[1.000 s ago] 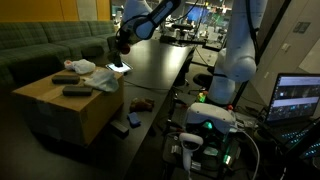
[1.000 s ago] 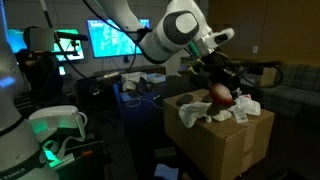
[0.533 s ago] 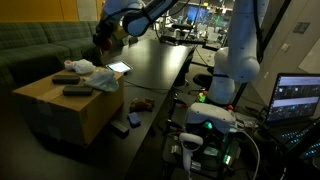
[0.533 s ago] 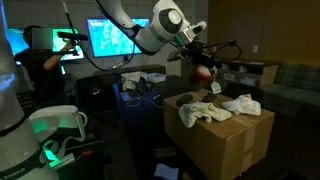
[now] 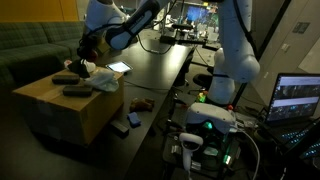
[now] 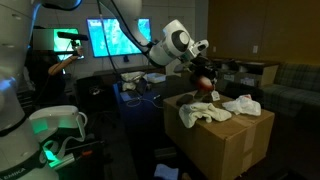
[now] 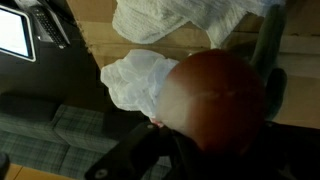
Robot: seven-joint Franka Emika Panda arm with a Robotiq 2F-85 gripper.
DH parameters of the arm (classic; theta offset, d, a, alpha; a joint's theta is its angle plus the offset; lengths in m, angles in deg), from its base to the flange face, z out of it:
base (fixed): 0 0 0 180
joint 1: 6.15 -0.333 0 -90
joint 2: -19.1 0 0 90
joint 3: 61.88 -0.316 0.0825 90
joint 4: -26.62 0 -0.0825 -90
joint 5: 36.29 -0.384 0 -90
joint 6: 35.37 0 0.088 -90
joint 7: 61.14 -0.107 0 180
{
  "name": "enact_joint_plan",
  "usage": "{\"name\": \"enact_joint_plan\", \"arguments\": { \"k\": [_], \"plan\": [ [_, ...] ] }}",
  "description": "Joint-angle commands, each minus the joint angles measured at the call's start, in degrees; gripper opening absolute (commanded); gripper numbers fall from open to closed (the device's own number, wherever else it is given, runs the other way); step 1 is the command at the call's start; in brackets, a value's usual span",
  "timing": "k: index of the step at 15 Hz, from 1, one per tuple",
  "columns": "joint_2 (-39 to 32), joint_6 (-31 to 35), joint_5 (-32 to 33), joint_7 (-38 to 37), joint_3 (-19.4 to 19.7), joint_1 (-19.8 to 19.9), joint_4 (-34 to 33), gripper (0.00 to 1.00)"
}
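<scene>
The red-orange round thing [image 7: 215, 95], perhaps a ball since the wrist view is blurred, sits clamped between the fingers of the gripper [image 6: 204, 80]. It hangs just above the cardboard box [image 6: 215, 135], over the box's far edge in an exterior view. A crumpled white cloth [image 7: 135, 80] lies on the box top off to one side of it, with a white plastic bag nearer the box's corner. Two dark flat objects [image 5: 65, 77] rest on the box beside the cloth and the bag.

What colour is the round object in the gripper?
Reddish-orange; the round object shows best in the wrist view.
</scene>
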State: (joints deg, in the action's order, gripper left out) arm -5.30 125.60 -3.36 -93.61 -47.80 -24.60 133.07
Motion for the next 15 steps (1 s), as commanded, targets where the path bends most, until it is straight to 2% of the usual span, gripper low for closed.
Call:
{"name": "enact_joint_plan", "arguments": {
  "k": [1,4,5,7,8,9,12,15],
  "plan": [
    [-8.82,0.18,-2.94,2.56,-1.38,2.91,-8.72,0.13],
    [-14.42,-0.48,-6.26,4.82,-0.16,3.30,-13.25,0.13],
    [-15.04,-0.64,-7.35,6.15,-0.21,3.82,-13.88,0.16],
    [-16.85,-0.73,-9.06,7.95,-0.01,4.29,-15.63,0.41],
    [-17.19,-0.89,-9.87,9.06,-0.14,4.63,-16.18,0.43],
    [-16.84,-0.89,-10.57,10.30,-0.47,5.01,-15.91,0.49],
    [-14.68,-1.15,-12.79,15.21,-2.58,6.62,-14.38,0.73],
    [-9.80,-0.48,-15.36,21.95,-6.29,9.26,-10.11,0.96]
  ]
}}
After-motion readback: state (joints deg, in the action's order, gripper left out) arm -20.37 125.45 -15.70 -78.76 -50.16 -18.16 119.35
